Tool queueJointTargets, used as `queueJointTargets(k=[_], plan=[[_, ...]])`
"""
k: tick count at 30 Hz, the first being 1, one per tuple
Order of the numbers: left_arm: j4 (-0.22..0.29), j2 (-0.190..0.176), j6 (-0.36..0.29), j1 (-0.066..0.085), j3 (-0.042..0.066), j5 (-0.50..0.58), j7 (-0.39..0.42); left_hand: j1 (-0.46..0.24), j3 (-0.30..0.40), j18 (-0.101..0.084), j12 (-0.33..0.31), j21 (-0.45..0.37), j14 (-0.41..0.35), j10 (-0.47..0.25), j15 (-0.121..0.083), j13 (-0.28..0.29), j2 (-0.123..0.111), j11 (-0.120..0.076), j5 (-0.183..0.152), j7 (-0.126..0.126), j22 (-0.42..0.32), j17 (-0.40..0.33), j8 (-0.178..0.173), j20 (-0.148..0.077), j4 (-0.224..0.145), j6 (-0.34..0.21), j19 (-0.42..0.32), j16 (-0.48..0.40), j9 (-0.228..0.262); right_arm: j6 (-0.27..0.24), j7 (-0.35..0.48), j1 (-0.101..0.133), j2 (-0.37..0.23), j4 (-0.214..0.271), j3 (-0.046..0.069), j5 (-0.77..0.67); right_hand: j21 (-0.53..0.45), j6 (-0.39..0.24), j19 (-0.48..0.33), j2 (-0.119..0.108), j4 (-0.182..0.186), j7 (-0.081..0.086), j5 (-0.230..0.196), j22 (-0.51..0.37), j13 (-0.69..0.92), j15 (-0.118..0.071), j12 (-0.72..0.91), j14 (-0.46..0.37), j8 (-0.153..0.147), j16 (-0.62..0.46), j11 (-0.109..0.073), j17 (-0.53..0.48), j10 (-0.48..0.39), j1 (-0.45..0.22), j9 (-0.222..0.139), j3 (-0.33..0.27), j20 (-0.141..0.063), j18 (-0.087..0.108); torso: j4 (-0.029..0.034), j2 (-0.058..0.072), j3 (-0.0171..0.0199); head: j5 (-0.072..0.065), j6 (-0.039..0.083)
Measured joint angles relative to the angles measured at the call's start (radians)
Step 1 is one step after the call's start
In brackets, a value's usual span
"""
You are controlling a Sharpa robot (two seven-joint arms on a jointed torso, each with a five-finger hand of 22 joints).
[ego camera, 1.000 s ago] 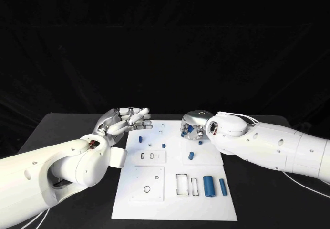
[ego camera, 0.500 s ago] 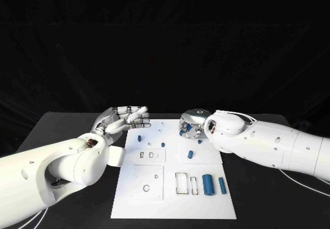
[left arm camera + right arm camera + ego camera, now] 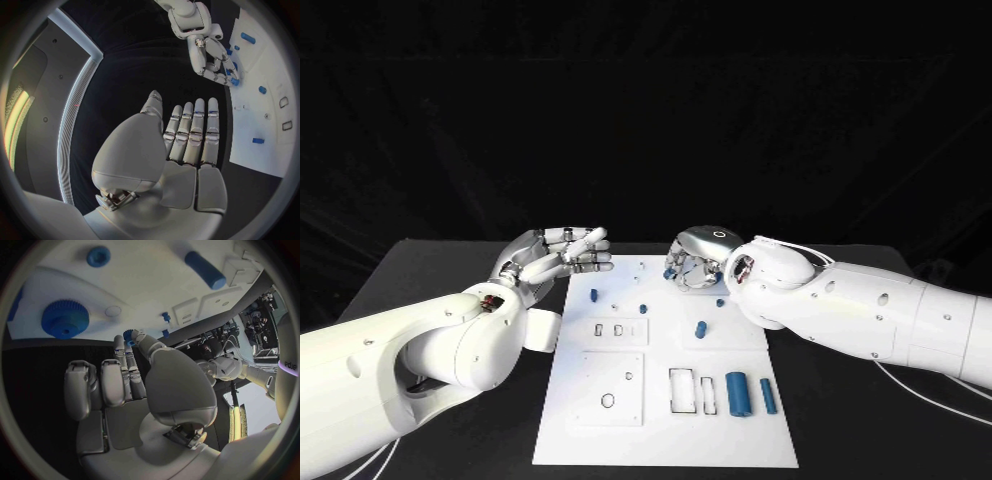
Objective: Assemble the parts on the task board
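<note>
Black surface [image 3: 444, 270] spans the lower frame; the white task board [image 3: 668, 420] lies at its centre, running from mid-frame toward the bottom edge.

Right hand [image 3: 698, 258] sits over the board's upper right corner, fingers curled down. The right wrist view shows a small blue gear-like part [image 3: 129, 335] pinched at its fingertips, so it is clamped on that piece. The left wrist view shows the same: blue between the fingertips, low over the board.

Left hand [image 3: 564, 254] hovers just off the board's upper left corner, palm sideways, fingers apart and straight, holding nothing.

Loose parts on the board: two blue cylinders [image 3: 736, 392] lying side by side at lower right beside a rectangular slot [image 3: 682, 388]; a short blue peg [image 3: 700, 328] at centre right; small blue pieces [image 3: 593, 295] at upper left.

Step in hand, as judged: carrying the gear-like part to its seat near the board's top. Next move likely calls for aligning it over its post or hole, then lowering straight. Exact target cannot be told.
</note>
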Motion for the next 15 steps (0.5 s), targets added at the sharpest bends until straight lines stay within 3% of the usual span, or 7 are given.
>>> queueJointTargets(k=[7,15], plan=[[-0.003,0.0,0.0,0.001,0.0,0.004,0.0,0.0,0.0,0.0,0.0,0.0,0.0,0.0,0.0,0.0,0.0,0.0,0.0,0.0,0.0,0.0,0.0,0.0,0.0,0.0,0.0,0.0,0.0,-0.06,-0.003,0.0,0.073,-0.068,0.0,0.029,0.0,0.0,0.0,0.0,0.003,0.0,0.0,0.0,0.0,0.0,0.0,0.0,0.0,0.004,0.0,0.005,0.0,0.0,-0.001,0.003,0.0,0.0,0.0021,0.003,-0.0001,-0.001,0.01],[-0.002,0.002,0.001,0.001,0.0,0.007,-0.001,0.0,0.0,0.0,-0.004,-0.004,0.0,0.0,0.0,0.0,0.0,0.0,0.0,0.0,0.0,0.0,0.0,0.0,0.0,0.0,0.0,-0.004,0.0,-0.083,-0.009,-0.013,0.128,-0.136,0.001,0.038,0.0,0.0,0.0,-0.001,0.003,0.0,-0.002,0.0,0.0,0.0,0.0,0.0,0.0,0.004,0.0,0.006,0.0,-0.001,-0.003,0.003,0.0,0.0,0.0028,0.005,-0.0012,0.001,0.007]])
